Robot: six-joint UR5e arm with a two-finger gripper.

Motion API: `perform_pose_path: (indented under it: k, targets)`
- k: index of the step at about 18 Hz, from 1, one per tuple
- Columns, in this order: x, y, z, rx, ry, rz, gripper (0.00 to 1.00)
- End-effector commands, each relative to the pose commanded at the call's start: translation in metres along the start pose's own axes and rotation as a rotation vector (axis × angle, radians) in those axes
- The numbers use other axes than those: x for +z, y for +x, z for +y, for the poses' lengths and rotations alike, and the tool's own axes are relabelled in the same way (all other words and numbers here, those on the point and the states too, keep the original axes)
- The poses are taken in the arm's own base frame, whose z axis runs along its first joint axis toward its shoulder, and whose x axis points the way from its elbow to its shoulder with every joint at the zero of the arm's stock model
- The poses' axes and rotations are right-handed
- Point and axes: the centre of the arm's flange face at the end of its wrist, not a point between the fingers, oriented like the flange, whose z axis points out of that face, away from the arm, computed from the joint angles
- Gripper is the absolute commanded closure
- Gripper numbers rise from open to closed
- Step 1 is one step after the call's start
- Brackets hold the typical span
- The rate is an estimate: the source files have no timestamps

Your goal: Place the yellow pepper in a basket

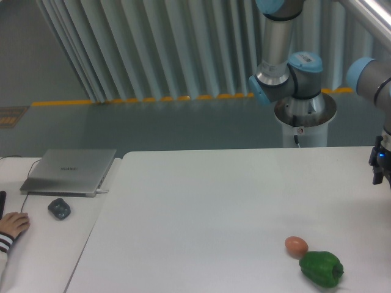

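White tabletop (pixel 201 207) holds only a green pepper (pixel 321 268) touching a brown egg (pixel 296 246); no yellow pepper or basket shows. At the right edge the gripper (pixel 379 168) is mostly cropped, fingers impossible to judge.

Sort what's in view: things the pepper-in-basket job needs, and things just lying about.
Job: only the gripper, at the right edge, jaws unreadable. No yellow pepper or basket shows in this view.

Lying about: green pepper, brown egg-shaped thing, closed laptop, mouse, a person's hand.

Single fixed view, elevated, facing across table (pixel 201 195).
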Motion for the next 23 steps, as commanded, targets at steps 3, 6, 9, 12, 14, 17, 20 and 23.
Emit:
perform_pose_path:
  k: [3, 6, 9, 12, 14, 17, 20, 23]
  targets:
    - [-0.002, -0.001, -0.006, 0.028, -0.037, -0.001, 0.0]
    - [-0.003, 0.002, -0.013, 0.046, -0.07, 0.001, 0.0]
    - [-0.006, 0.002, -0.022, 0.063, -0.076, -0.005, 0.0]
    - [-0.008, 0.008, -0.033, 0.077, -0.073, 0.007, 0.0]
    - [-0.022, 0.021, -0.05, 0.095, -0.075, -0.004, 0.0]
    - [-0.019, 0.022, -0.05, 0.094, -0.07, 0.002, 0.0]
    - [-0.018, 0.022, -0.051, 0.097, -0.068, 0.002, 0.0]
    - [-0.016, 0.02, -0.052, 0.095, -0.065, 0.0, 0.0]
